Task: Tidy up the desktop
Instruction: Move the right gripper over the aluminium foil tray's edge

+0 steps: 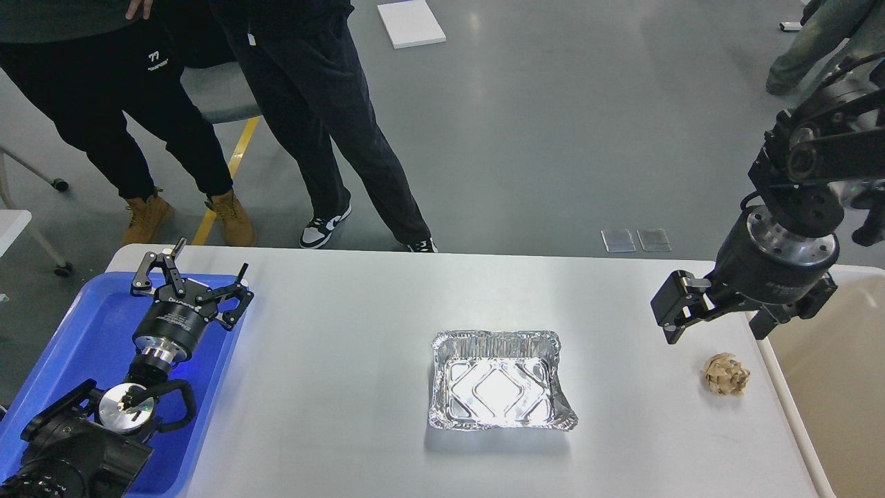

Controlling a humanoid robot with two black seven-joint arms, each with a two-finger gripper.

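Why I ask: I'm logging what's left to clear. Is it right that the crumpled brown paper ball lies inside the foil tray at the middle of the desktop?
Not quite. The head view shows the crumpled brown paper ball lying on the bare desktop near its right edge, apart from the foil tray, which is empty and sits at the middle.

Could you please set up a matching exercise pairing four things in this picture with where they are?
Things:
1. foil tray
2. paper ball
3. left gripper
4. bin

Places:
A. over the blue tray
B. middle of the desktop
C. beyond the desktop's right edge
D. on the desktop near its right edge

Pairs: 1-B, 2-D, 3-A, 4-C
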